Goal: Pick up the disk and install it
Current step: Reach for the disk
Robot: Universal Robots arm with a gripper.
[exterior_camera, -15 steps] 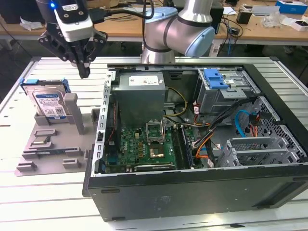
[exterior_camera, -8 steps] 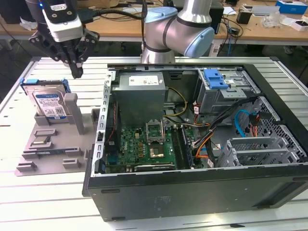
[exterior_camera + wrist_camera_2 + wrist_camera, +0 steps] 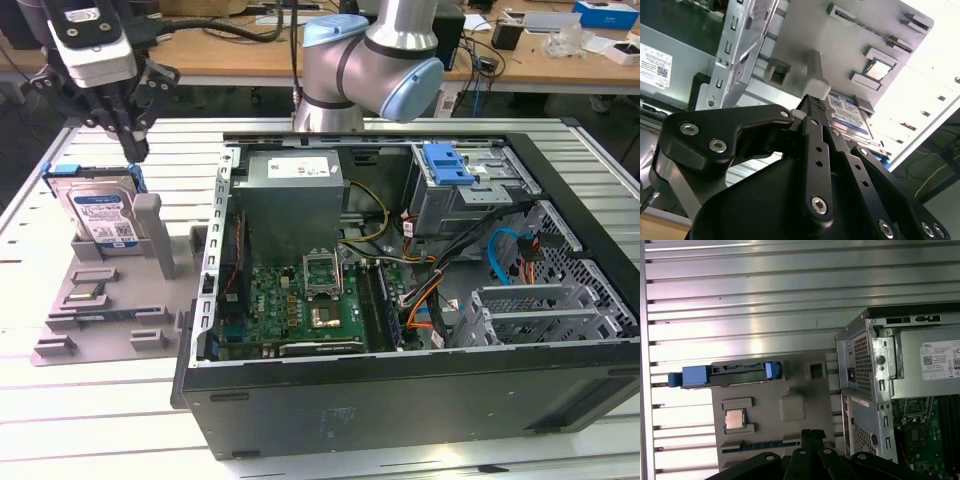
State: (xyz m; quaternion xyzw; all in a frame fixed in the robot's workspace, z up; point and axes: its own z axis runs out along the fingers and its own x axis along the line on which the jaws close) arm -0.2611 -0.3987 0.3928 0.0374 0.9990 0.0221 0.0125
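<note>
The disk (image 3: 100,215) stands on edge in a grey fixture plate (image 3: 110,320) at the exterior view's left, silver with a blue-and-white label and a blue carrier frame. My gripper (image 3: 137,152) hangs just above its upper right corner, fingers drawn together on nothing. In the first wrist view the disk (image 3: 725,375) shows edge-on with its blue frame ends, and the gripper (image 3: 812,432) lies apart from it over the plate. In the second wrist view the shut gripper (image 3: 814,101) points toward the grey post beside the disk.
An open computer case (image 3: 400,400) lies beside the fixture, with a grey power-supply box (image 3: 290,195), a motherboard (image 3: 300,300) and a grey drive cage with a blue latch (image 3: 447,165). A grey post (image 3: 155,230) stands next to the disk. A loose processor chip (image 3: 735,418) rests on the plate.
</note>
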